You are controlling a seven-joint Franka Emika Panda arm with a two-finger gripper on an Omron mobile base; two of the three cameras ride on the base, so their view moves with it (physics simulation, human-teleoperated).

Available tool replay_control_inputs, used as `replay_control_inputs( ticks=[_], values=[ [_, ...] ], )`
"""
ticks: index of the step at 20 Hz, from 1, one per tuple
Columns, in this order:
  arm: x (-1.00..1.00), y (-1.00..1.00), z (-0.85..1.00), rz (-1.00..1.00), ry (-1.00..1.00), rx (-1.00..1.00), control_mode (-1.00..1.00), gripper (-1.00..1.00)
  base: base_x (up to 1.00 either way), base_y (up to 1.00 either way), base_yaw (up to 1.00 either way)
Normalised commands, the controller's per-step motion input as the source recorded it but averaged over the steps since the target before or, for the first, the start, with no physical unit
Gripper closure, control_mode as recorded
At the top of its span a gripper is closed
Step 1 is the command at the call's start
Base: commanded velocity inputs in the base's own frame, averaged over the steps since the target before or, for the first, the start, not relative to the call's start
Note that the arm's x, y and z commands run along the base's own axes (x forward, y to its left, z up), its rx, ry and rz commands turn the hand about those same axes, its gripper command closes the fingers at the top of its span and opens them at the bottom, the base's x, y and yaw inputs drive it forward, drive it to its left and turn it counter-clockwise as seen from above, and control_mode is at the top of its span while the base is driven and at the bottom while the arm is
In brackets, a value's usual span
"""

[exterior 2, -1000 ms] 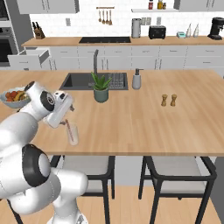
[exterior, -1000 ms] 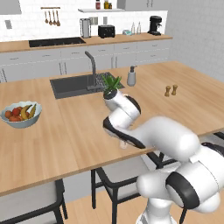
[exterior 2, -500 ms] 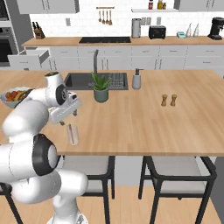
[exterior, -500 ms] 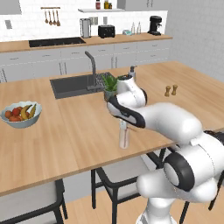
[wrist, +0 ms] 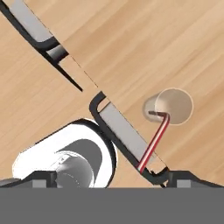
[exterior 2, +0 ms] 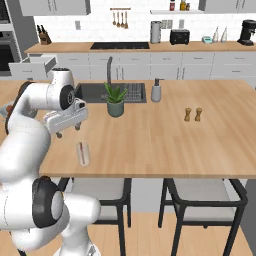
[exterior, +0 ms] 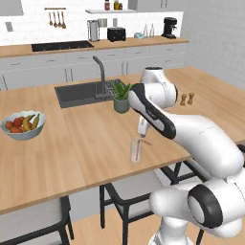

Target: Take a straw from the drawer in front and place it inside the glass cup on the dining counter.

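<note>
item: straw, count one, red, standing in the glass cup, bent end over the rim. cup count one, near the front edge of the dining counter.

item: gripper, just above the cup, fingers spread wide, holding nothing that i can see.

step in hand, as i judge it: retreat. i would lift straight up so neither finger clips the straw or tips the cup.

other stock: one potted plant, one fruit bowl, two shakers, one soap dispenser.
</note>
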Motion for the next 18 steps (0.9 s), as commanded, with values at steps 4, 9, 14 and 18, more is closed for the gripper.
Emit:
replay_control_inputs(
  ticks=[4,9,14,18],
  values=[
    [-1.00,-0.09,0.26,-0.10,0.00,0.00,-1.00,-1.00,0.00,0.00,0.00],
    [-0.96,-0.17,0.24,-0.11,0.00,0.01,-1.00,-1.00,0.00,0.00,0.00],
    [-0.65,-0.16,0.25,-0.09,0.01,0.02,-1.00,-1.00,0.00,0.00,0.00],
    [-0.37,-0.01,0.17,-0.06,0.03,0.00,-1.00,-1.00,0.00,0.00,0.00]
  ],
)
